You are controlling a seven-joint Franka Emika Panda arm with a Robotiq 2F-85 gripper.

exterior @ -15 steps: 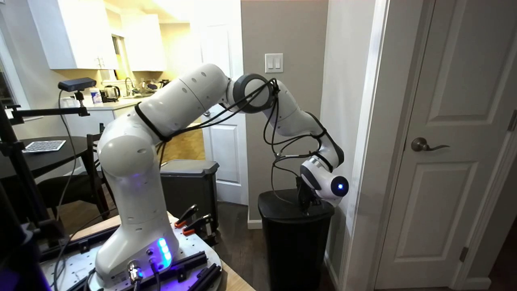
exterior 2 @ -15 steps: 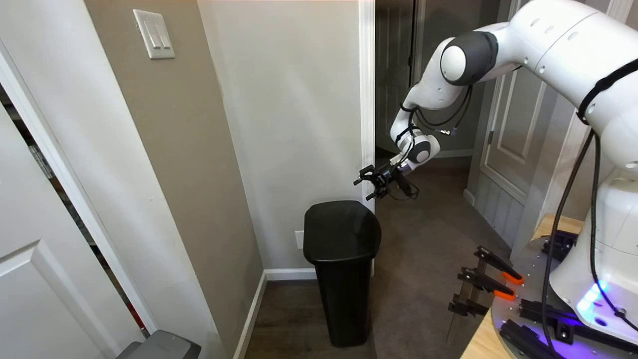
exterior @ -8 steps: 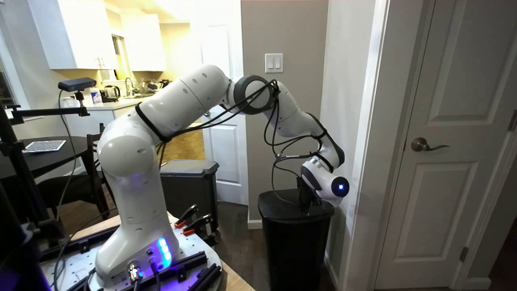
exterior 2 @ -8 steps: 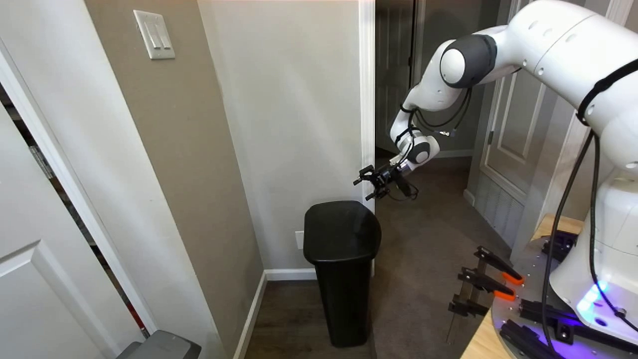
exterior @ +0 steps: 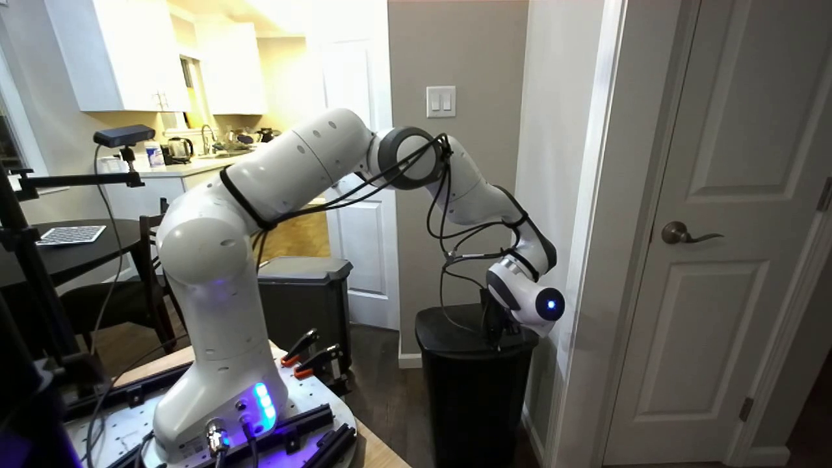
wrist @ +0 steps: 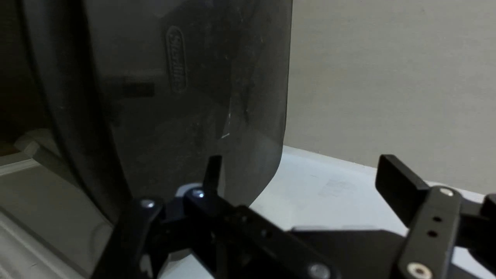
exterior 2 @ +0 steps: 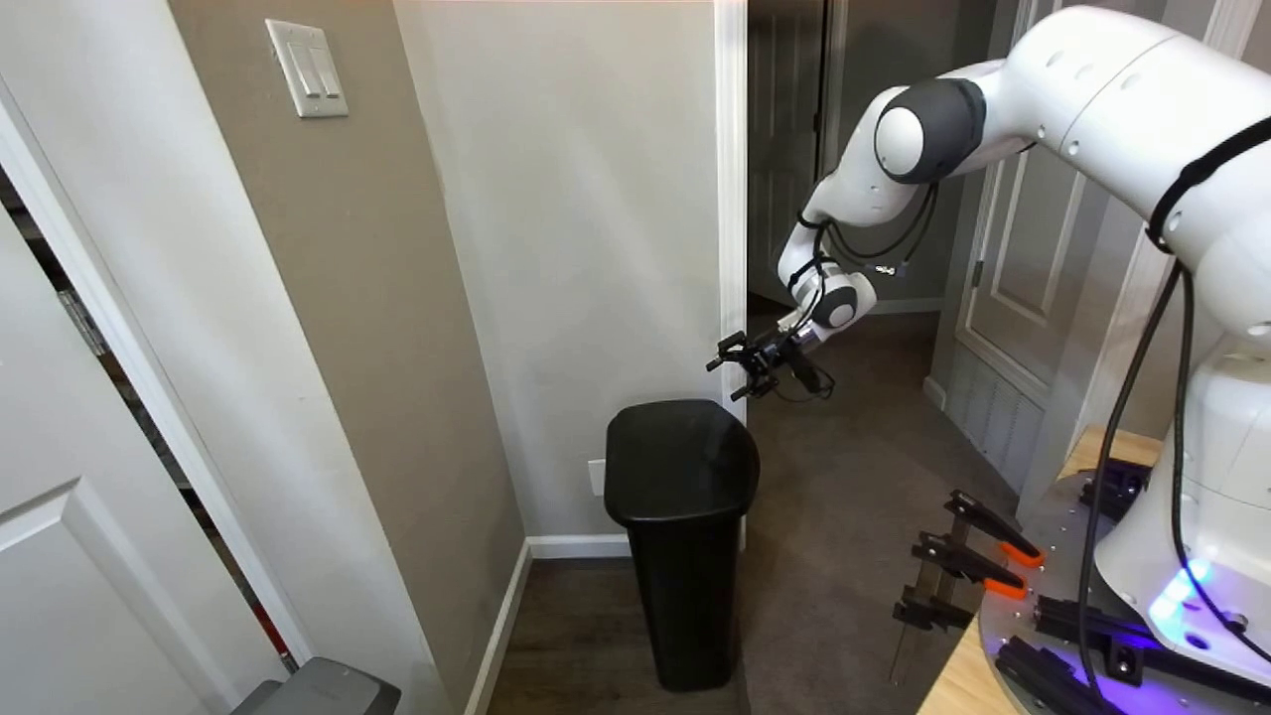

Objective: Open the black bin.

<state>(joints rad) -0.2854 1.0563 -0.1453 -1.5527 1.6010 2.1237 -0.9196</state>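
As I surveyed the scene remotely from left to right, one camera [exterior: 123,135] stood on a mount [exterior: 78,182] in an exterior view, above one dark table [exterior: 75,255] cut off by the frame's left edge. Beyond, one kettle [exterior: 180,149] could be made out on the kitchen counter [exterior: 179,170]; the smaller objects around it defeated my counting. My arm [exterior: 305,156] rose from a metal plate [exterior: 315,393] on a wooden worktop [exterior: 380,452], with two orange-tipped clamps [exterior: 318,361] at the edge, and partly hid one grey-topped bin [exterior: 309,318]. Farther right, one switch plate [exterior: 441,102] carried two switches [exterior: 446,101] on a taupe wall [exterior: 458,52].

The black bin [exterior 2: 685,556], one in number, stood upright on the dark floor [exterior 2: 566,626], just beside a pale wall [exterior 2: 586,248], its lid [exterior 2: 680,457] down; in an exterior view its body [exterior: 478,409] ran past the lower edge. Near the lid was the gripper [exterior 2: 725,380]; contact I could not establish. At far right, one panelled door [exterior: 747,244] bore one lever handle [exterior: 689,235].

In the wrist view, the bin's dark face with one raised label [wrist: 177,58] occupied the left, a beige wall [wrist: 387,85] the right, and the gripper's two fingers [wrist: 401,188] were spread wide apart below.
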